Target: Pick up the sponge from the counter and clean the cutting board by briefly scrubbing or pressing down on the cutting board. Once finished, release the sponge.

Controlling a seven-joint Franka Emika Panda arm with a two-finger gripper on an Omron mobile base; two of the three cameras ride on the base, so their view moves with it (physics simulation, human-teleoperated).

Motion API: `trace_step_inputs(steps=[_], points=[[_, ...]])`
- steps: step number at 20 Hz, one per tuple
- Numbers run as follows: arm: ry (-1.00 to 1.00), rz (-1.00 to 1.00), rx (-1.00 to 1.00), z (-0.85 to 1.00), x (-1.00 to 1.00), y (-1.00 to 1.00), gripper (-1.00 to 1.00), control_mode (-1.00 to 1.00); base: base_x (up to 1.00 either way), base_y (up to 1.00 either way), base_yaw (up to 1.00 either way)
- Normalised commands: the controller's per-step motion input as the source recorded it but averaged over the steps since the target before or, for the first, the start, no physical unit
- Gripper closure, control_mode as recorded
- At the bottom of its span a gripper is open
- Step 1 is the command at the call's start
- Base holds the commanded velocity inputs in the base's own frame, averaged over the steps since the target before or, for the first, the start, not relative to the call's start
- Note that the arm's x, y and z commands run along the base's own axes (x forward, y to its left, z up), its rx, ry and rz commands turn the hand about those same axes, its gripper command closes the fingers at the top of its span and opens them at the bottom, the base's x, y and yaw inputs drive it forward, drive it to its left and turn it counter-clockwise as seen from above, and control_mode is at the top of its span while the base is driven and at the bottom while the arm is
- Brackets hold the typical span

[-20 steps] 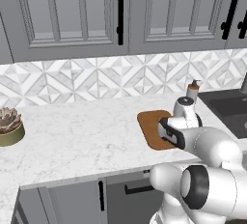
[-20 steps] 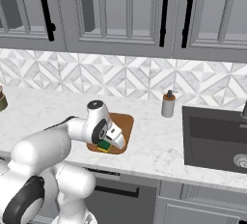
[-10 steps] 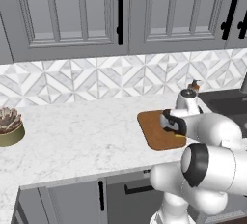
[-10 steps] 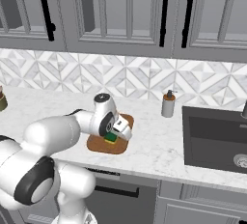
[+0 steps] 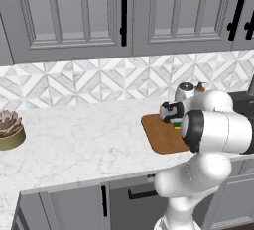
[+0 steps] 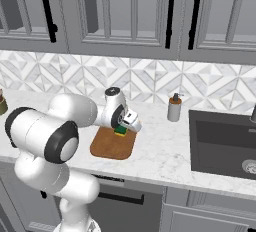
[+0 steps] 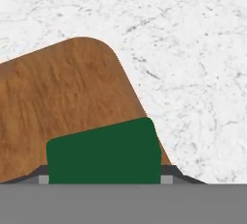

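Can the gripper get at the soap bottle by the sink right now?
Probably not yet. The gripper is shut on the sponge over the cutting board's far edge. The soap bottle stands apart on bare counter, path open, but the hand is full.

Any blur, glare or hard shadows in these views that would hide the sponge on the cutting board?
Left base view: even light, no glare; the arm hides most of the sponge. Right base view: sharp, sponge clear above the cutting board. Hand view: soft, slightly blurred wood grain, green sponge top plain, no shadow under it.
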Motion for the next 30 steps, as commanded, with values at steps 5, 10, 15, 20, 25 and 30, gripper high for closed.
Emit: trace_step_inputs(steps=[5,10,15,20,25,30], points=[[0.00,0.08,0.00,-0.03,0.22,-0.15,1.00,-1.00,0.00,0.00,0.00],[-0.02,0.07,0.00,0.00,0.17,0.02,1.00,-1.00,0.00,0.00,0.00],[-0.04,0.02,0.00,0.00,0.13,0.02,1.00,-1.00,0.00,0.00,0.00],[-0.07,0.00,0.00,-0.03,0.02,0.01,1.00,-1.00,0.00,0.00,0.00],[-0.07,0.00,0.00,-0.23,0.00,0.00,1.00,-1.00,0.00,0.00,0.00],[-0.04,0.00,0.00,-0.44,-0.01,0.01,1.00,-1.00,0.00,0.00,0.00]])
